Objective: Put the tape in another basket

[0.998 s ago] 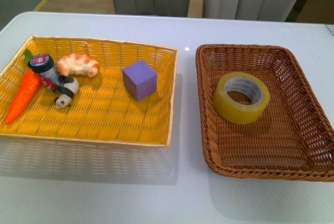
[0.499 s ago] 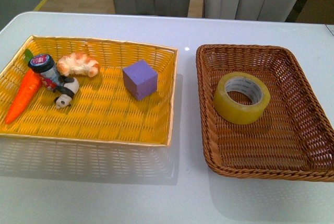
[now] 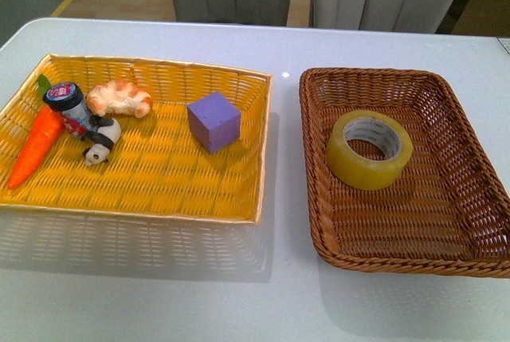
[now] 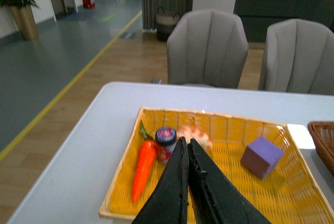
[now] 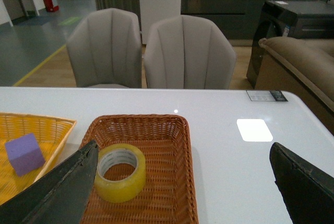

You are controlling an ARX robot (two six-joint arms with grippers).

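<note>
Inside basket (image 3: 470, 190) tape (image 3: 368, 150) flat, L gripper (image 4: 187, 145) closed, R gripper (image 5: 182, 182) tips cropped

Left fingers (image 4: 182, 182) black, tapered; right fingers (image 5: 62, 192) seemingly matte black wedges.

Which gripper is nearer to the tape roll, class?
Right. The open right gripper hangs over the brown basket, near the tape. The shut left gripper hangs over the yellow basket, away from the tape.

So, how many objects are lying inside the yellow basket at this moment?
5, all in the yellow basket: carrot at far left, small jar and panda figure beside it, croissant behind, purple cube toward the right. Nothing seems hidden.
</note>
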